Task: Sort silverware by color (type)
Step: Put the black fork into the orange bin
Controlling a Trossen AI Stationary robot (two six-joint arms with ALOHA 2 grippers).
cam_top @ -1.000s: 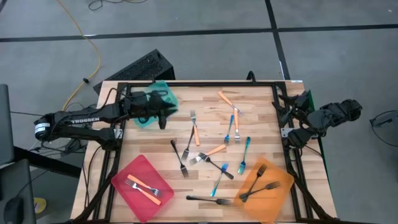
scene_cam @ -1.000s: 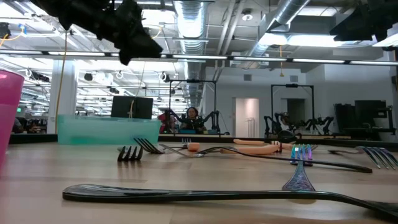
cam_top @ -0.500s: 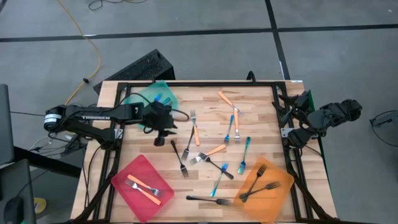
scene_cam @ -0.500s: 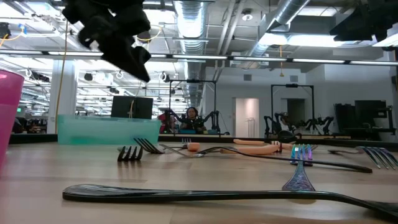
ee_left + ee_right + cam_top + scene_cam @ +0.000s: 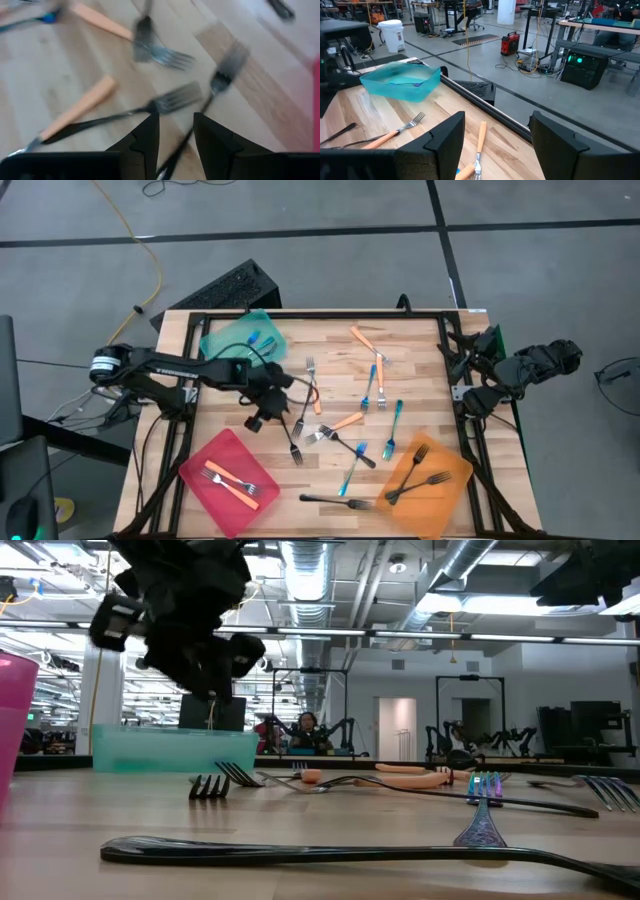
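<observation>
We see the left gripper, fingers parted and empty, over slim black forks (metal-tined orange ones just beyond); right gripper waits open.

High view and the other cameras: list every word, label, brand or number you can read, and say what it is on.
Left arm: a line of white lettering along it, too small to read here.
Bin on the floor behind the table: a dark mark on its side, unreadable.
Forks, trays, table: no text shows.
</observation>
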